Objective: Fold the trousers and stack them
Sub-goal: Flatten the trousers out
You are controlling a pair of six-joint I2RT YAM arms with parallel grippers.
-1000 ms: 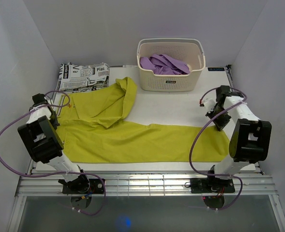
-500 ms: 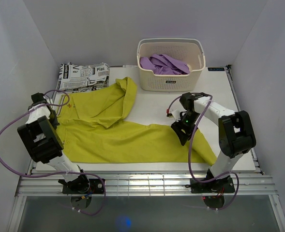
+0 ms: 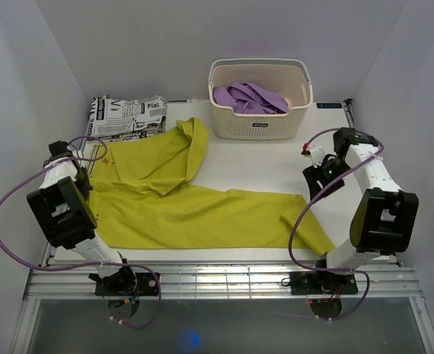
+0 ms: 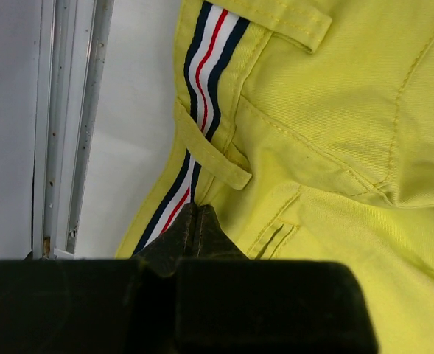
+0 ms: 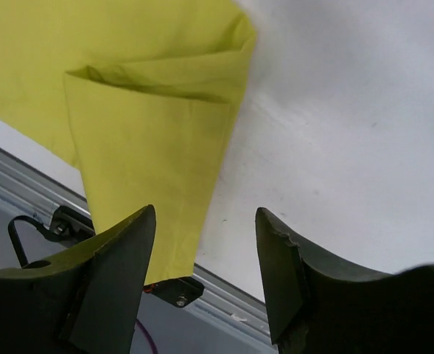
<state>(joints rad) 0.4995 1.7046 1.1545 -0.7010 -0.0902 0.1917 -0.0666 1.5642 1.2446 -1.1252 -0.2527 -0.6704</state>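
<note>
The mustard-yellow trousers lie spread across the table, with the waist at the left. One leg is folded up toward the back. The other leg's end is doubled over itself at the right, and it shows as a folded flap in the right wrist view. My left gripper is shut at the waistband, its tips pinching the edge where the striped inner lining shows. My right gripper hangs open just right of the folded leg end, with nothing between its fingers.
A white basket holding a purple garment stands at the back centre-right. A folded newspaper-print garment lies at the back left. Metal rails run along the near table edge, visible under the leg's hem.
My right gripper swung left with the leg's end, opened and let it go, then drew back to the right. The leg end now lies folded over. The left gripper has not moved.
</note>
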